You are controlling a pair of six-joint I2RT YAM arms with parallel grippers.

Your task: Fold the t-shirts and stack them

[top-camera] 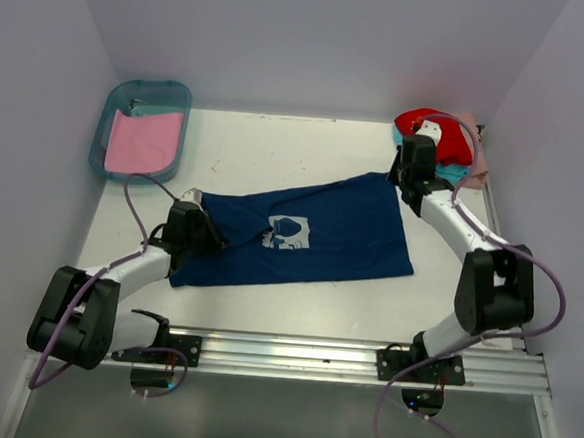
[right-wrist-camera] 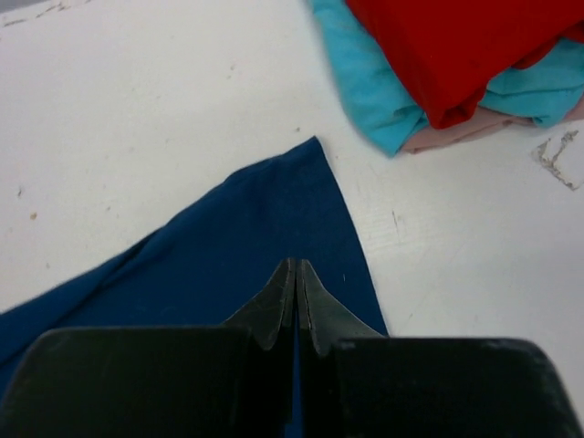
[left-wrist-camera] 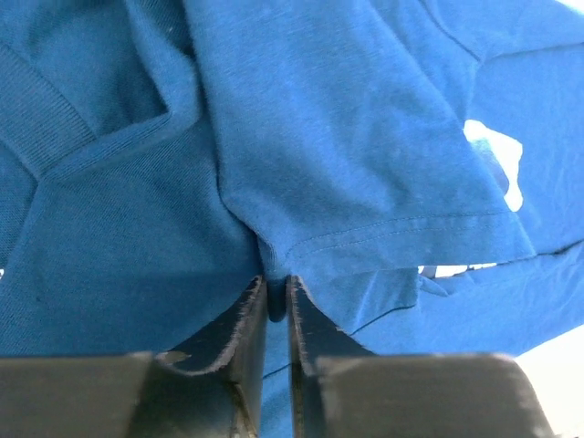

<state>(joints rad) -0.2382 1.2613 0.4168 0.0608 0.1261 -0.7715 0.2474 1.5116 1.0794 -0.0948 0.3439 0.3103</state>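
The white table (top-camera: 277, 148) carries a navy t-shirt (top-camera: 341, 232) spread flat across its middle, its long axis running from lower left to upper right, with a pale print (top-camera: 288, 232) facing up near its centre. At the table's far left corner stands a teal translucent bin (top-camera: 102, 146), and a pink t-shirt (top-camera: 142, 140) lies flat inside it. At the far right corner sits a pile of shirts well apart from the bin: a red t-shirt (top-camera: 443, 134) on top, a teal t-shirt (right-wrist-camera: 365, 82) under it and a peach t-shirt (right-wrist-camera: 456, 135) at the bottom, their edges showing at the pile's side. The left gripper (left-wrist-camera: 276, 283) is at the navy shirt's left end, its fingers drawn close together and pinching a raised fold of the blue cloth near a stitched hem — the fabric bunches up from the grip. The right gripper (right-wrist-camera: 297, 265) is at the shirt's far right corner, just beside the pile; its fingers are pressed together with nothing between them, above the navy cloth, and the pointed corner lies flat on the table ahead of the tips.
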